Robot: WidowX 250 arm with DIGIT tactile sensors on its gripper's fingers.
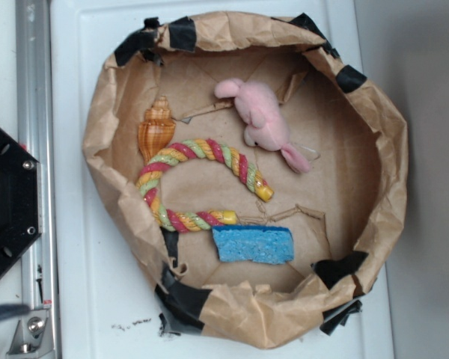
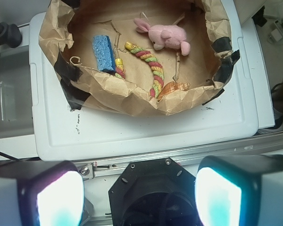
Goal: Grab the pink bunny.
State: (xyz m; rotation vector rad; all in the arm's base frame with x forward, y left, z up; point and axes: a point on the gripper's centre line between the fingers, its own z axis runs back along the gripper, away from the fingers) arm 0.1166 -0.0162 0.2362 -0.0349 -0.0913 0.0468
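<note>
The pink bunny [image 1: 263,120] is a pale pink plush toy. It lies inside the brown paper bowl [image 1: 97,120] at its upper middle, ears toward the lower right. It also shows in the wrist view [image 2: 167,36], far up in the frame. My gripper [image 2: 139,197] is open and empty. Its two fingers [image 2: 59,200] stand wide apart at the bottom of the wrist view, over the black robot base [image 2: 155,193], well away from the bowl. The gripper does not show in the exterior view.
In the bowl also lie a striped rope ring [image 1: 202,183], an orange seashell [image 1: 156,129] and a blue sponge [image 1: 253,244]. The bowl stands on a white plastic lid [image 1: 75,247]. A metal rail [image 1: 36,90] and the black base [image 1: 7,202] are at the left.
</note>
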